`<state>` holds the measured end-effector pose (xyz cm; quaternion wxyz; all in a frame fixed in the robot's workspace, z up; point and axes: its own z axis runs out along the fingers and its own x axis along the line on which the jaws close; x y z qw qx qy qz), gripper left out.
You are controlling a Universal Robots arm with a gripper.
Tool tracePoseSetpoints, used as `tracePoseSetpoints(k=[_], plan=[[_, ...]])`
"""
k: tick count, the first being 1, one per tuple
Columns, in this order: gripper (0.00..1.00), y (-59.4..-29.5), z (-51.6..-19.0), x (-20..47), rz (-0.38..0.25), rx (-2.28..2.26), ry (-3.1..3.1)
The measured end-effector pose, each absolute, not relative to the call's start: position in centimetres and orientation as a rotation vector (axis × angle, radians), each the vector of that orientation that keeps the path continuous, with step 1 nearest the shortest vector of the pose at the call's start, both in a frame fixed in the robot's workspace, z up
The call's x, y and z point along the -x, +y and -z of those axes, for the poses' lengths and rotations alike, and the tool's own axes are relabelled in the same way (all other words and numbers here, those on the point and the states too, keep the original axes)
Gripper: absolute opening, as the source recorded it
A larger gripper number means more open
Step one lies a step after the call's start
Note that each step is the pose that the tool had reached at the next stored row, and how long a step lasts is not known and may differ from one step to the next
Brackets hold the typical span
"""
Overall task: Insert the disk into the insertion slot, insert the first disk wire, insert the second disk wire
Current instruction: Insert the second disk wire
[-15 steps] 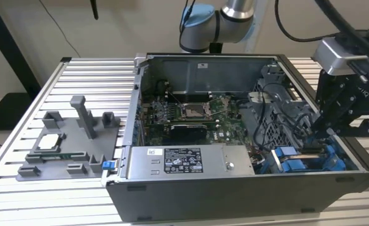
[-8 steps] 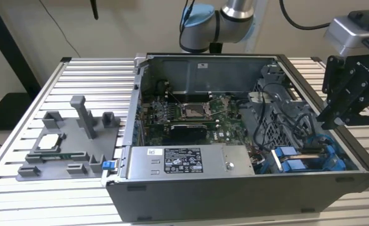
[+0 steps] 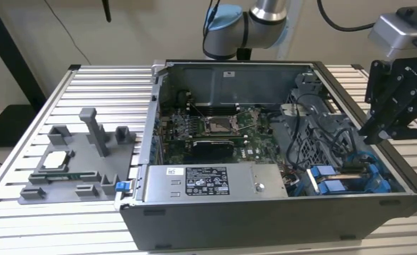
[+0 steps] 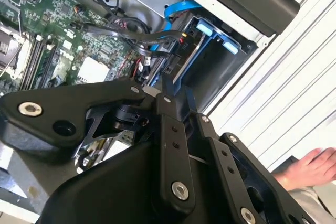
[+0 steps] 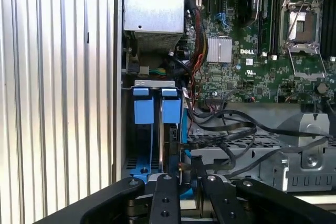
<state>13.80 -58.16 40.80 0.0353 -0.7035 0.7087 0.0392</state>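
Note:
The insertion slot [image 3: 350, 178] is the grey drive cage at the open case's near corner on the exterior view's right, with blue latches [image 5: 143, 109] at its mouth. The disk [image 4: 188, 59] stands edge-on inside it, its blue carrier [image 5: 140, 171] showing along the cage. Black and blue wires [image 5: 226, 129] loop across the bay beside the cage. My gripper [image 3: 368, 137] hangs just above the cage, fingers open. In both wrist views its tips [image 5: 184, 174] [image 4: 161, 88] sit at the disk's end. I cannot make out anything between them.
The labelled power-supply box [image 3: 208, 180] lies along the case's near wall, and the motherboard [image 3: 216, 127] fills the middle. A grey parts fixture [image 3: 74, 159] sits on the slatted table at the exterior view's left. A person's hand [image 4: 312, 169] rests outside the case.

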Motion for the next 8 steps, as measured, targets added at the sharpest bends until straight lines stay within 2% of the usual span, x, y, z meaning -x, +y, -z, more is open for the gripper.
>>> tracePoseSetpoints(k=[8], plan=[[1.00,-58.17,-41.12,-13.81,-0.123,2.163,2.179]])
